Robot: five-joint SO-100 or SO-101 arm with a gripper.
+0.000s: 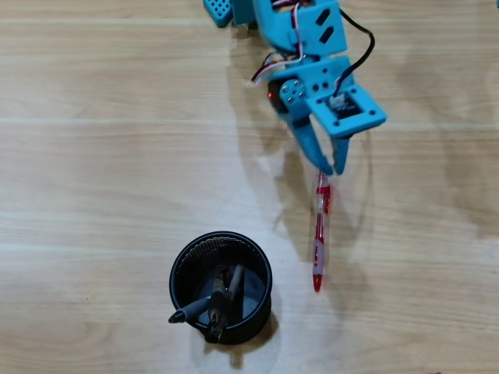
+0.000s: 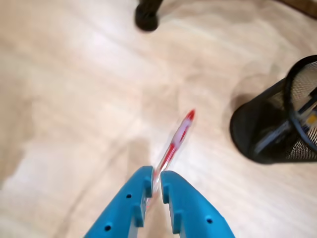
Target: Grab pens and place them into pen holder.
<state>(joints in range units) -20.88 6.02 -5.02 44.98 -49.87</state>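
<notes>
A red and clear pen (image 1: 319, 234) lies lengthwise on the wooden table to the right of the pen holder (image 1: 257, 269), a round black wire-mesh cup. My blue gripper (image 1: 331, 169) is nearly shut above the pen's upper end. In the wrist view the pen (image 2: 176, 141) lies beneath and beyond the two blue fingers (image 2: 133, 191), and my gripper (image 2: 156, 177) is above its near end. The pen holder (image 2: 257, 131) stands at the right edge there. Dark pens (image 1: 214, 300) rest inside the cup, one tip poking over its left rim.
The arm's blue base and wiring (image 1: 296, 39) fill the top middle of the overhead view. A dark round object (image 2: 147, 17) stands at the top of the wrist view. Bare wooden table (image 1: 93, 171) lies all around.
</notes>
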